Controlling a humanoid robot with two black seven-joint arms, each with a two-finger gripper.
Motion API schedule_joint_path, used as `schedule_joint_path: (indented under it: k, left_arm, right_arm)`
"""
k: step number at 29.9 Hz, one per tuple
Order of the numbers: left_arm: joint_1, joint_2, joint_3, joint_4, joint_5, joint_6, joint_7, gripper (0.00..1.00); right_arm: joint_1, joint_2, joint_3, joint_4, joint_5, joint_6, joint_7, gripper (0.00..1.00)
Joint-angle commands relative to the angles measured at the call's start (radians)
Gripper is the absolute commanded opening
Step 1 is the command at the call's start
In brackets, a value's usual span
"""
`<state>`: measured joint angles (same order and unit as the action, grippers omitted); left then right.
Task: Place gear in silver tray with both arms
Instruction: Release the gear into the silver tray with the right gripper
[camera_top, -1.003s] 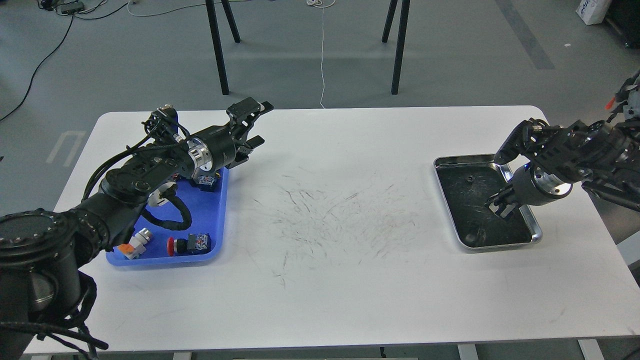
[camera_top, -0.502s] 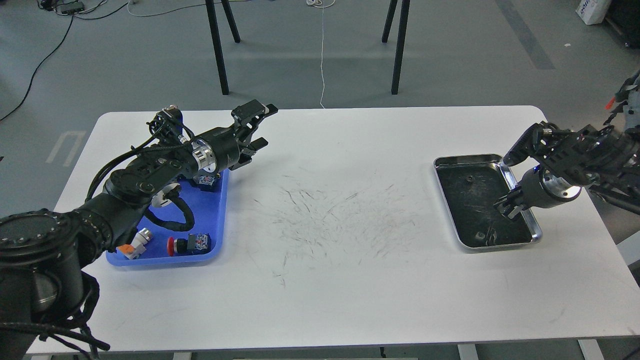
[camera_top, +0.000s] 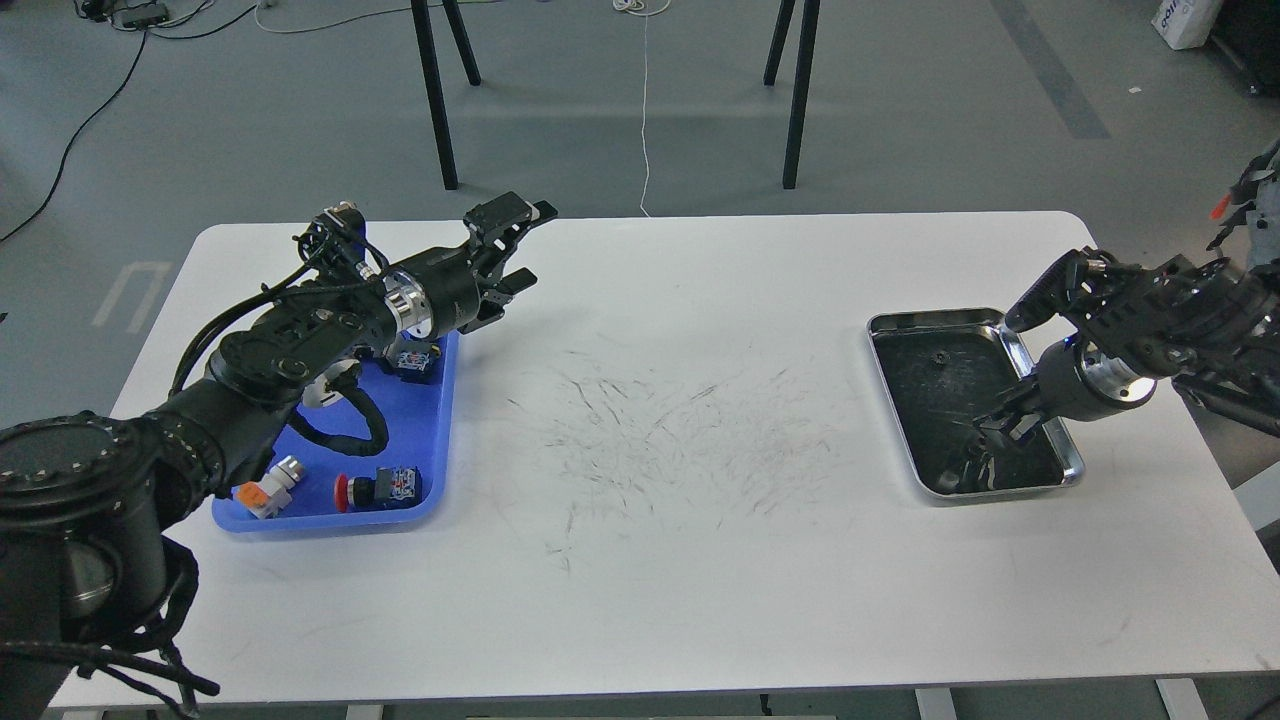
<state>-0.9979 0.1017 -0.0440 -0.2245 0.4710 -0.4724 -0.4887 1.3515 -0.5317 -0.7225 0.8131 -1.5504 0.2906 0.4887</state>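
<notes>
The table (camera_top: 700, 560) is a white slab with rounded corners, its smooth top marred by a patch of fine dark scratches near the middle. At my right lies the silver tray (camera_top: 1072, 462): shallow, rectangular, shiny metal with rounded corners and a raised rim, its bottom dark and reflective. A small dark piece (camera_top: 938, 357) sits on the tray's bottom near the far rim; it is too small for me to say whether it is the gear. At my left is a blue plastic tray (camera_top: 440, 420) with softly rounded edges, holding a red-capped push button (camera_top: 352, 489), a pale cylindrical part with an orange end (camera_top: 268, 487) and other small components.

My right end effector (camera_top: 1000, 425) hangs over the near right part of the silver tray, pointing down toward its bottom. Its fingers are clear of the tray's bottom, but it is dark against the dark metal, so I cannot tell whether they are spread or closed, nor whether they hold anything.

My left end effector (camera_top: 515, 250) is raised above the table just beyond the blue tray's far right corner. Its two black fingers stand clearly apart, released, with nothing between them.
</notes>
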Motion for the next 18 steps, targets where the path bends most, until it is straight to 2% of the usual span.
schedule_joint_path:
  k: [1, 7, 13, 18]
  left_arm:
    - [0.001, -0.001, 0.000, -0.001, 0.000, 0.000, 0.000, 1.00]
    - [0.001, -0.001, 0.000, -0.001, 0.000, 0.000, 0.000, 1.00]
    - [0.001, -0.001, 0.000, -0.001, 0.000, 0.000, 0.000, 1.00]
    - [0.004, -0.023, 0.001, 0.001, 0.000, 0.006, 0.000, 1.00]
  right_arm:
    - [0.000, -0.002, 0.000, -0.002, 0.003, -0.001, 0.000, 0.89]
    - [0.000, -0.013, 0.037, -0.029, 0.007, -0.001, 0.000, 0.93]
    - [-0.018, -0.013, 0.063, -0.081, 0.153, 0.001, 0.000, 0.96]
    - [-0.038, -0.014, 0.084, -0.126, 0.177, -0.011, 0.000, 0.98]
